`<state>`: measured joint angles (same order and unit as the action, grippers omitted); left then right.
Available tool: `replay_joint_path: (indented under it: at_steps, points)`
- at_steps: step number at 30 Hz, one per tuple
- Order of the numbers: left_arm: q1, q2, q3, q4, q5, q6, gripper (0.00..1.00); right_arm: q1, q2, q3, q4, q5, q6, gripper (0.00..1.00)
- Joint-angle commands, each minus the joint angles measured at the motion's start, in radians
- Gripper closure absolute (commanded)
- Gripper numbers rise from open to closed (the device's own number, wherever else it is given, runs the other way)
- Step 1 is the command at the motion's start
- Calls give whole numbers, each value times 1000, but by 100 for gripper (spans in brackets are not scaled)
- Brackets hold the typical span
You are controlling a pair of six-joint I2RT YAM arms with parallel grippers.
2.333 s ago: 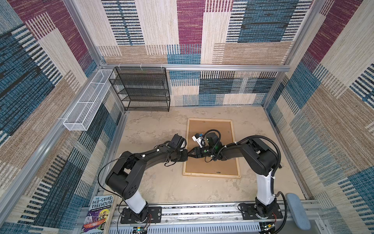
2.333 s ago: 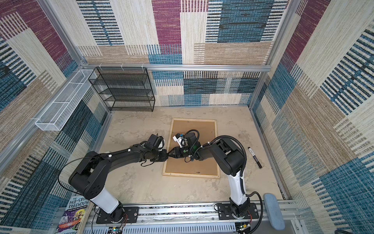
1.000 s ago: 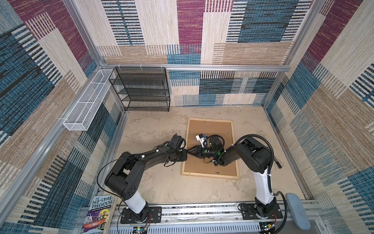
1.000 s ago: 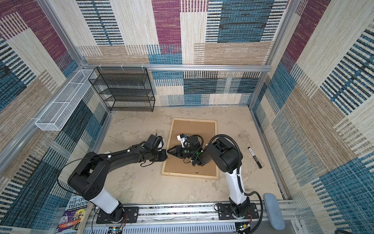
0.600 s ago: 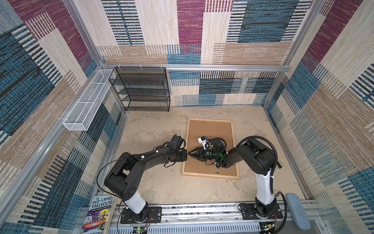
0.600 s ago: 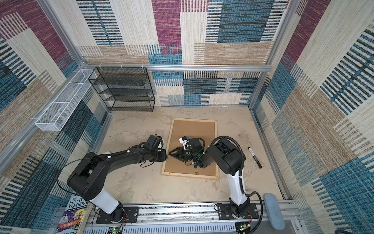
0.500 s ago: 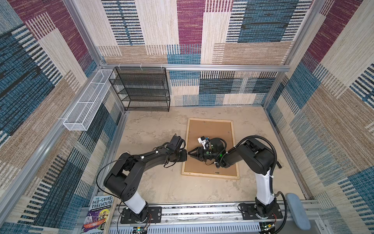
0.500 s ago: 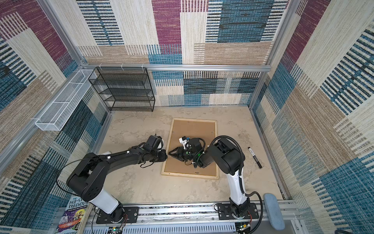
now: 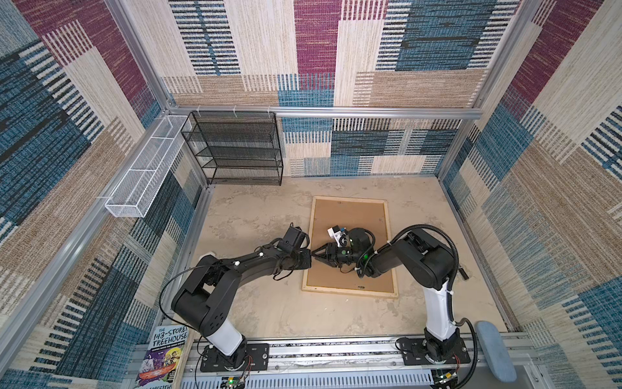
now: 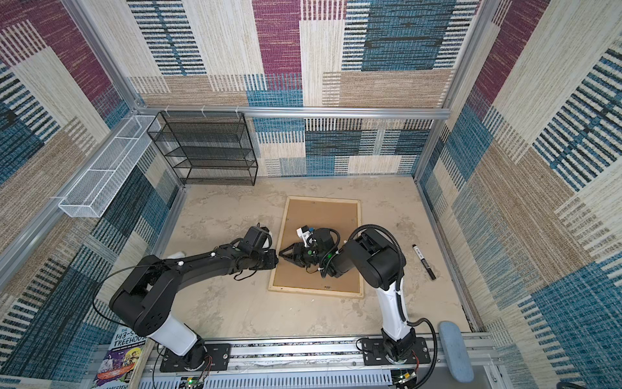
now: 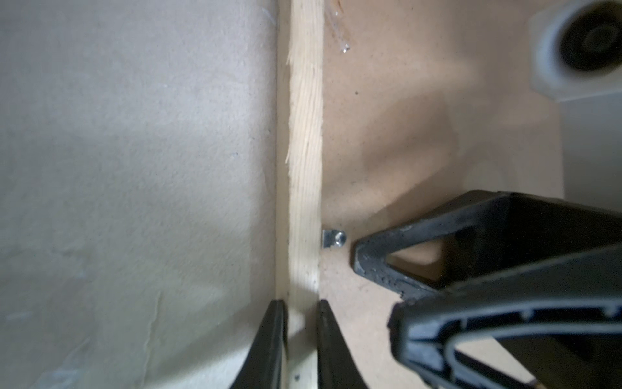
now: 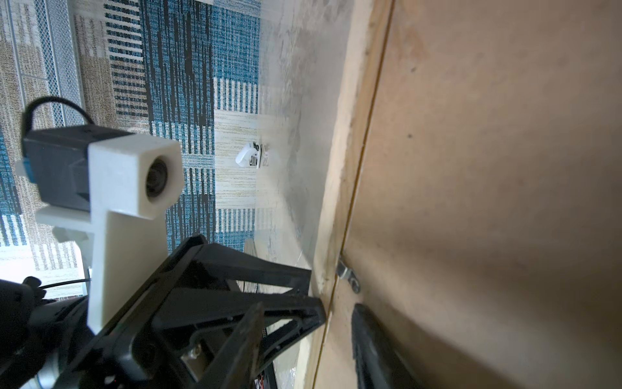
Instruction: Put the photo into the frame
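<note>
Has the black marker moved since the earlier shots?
No. The black marker lies at the same spot and angle beside the wall's base rail, right of the frame.

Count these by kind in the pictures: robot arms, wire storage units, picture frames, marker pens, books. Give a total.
Robot arms: 2
Wire storage units: 2
Picture frame: 1
Marker pen: 1
Book: 1
Total: 7

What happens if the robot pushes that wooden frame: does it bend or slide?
Probably slides: the frame lies flat on the table. Likely stiff: its wood rail looks straight where the left gripper pinches it. Probably light, since the strips are thin.
</note>
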<state>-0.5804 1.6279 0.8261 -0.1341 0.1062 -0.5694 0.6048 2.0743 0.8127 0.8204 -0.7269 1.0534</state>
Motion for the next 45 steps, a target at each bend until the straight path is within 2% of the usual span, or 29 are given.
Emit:
replay_joint_path:
  at_steps: [1,30,39,42,45]
  points:
    - [-5,-8,-7,11,33,-17,100,2,21,-6,-165,109,-9,53]
    - [-12,-2,2,10,53,-4,100,18,91,42,-156,78,-12,54]
    - [-11,-7,19,-41,-11,-6,100,1,28,40,-179,67,-73,53]
    - [-10,-10,29,-53,-34,-7,100,-8,-23,42,-215,75,-119,48]
    - [-10,-9,42,-63,-47,-1,100,-19,-93,29,-235,85,-164,32]
